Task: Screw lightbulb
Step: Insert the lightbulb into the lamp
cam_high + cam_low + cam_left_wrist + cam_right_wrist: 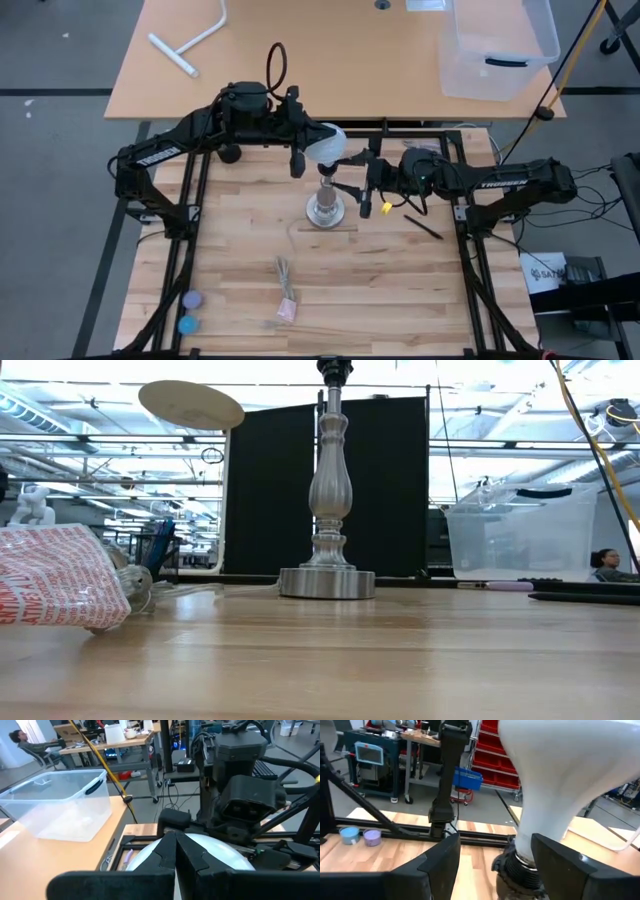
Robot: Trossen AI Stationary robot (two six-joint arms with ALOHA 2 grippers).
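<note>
The lightbulb [326,143] [560,775] stands globe up, tilted, with its silvery screw base in the black socket [520,876] on top of the metal lamp post [330,490]. The post's round base [327,210] rests on the table. My left gripper [305,150] [175,852] is shut, at the globe's [225,852] left side. My right gripper [338,173] [492,865] is open and comes level from the table's right. Its fingers stand on either side of the bulb's neck [540,820], with a gap at one finger [440,865]. The low view cuts the bulb off. My left gripper lies with its shut fingertips [172,845] against the globe's upper left side [150,851], coming nearly level from the table's left. Whether they press on it or only touch it does not show. The bulb rests in the socket, leaning.
On the table lie a small red-and-white bag [60,590] on a cord [286,312], two small round caps [188,310] near the front left, and a black pen [423,227]. A clear bin [500,45] and a white pipe [190,45] lie on the far table.
</note>
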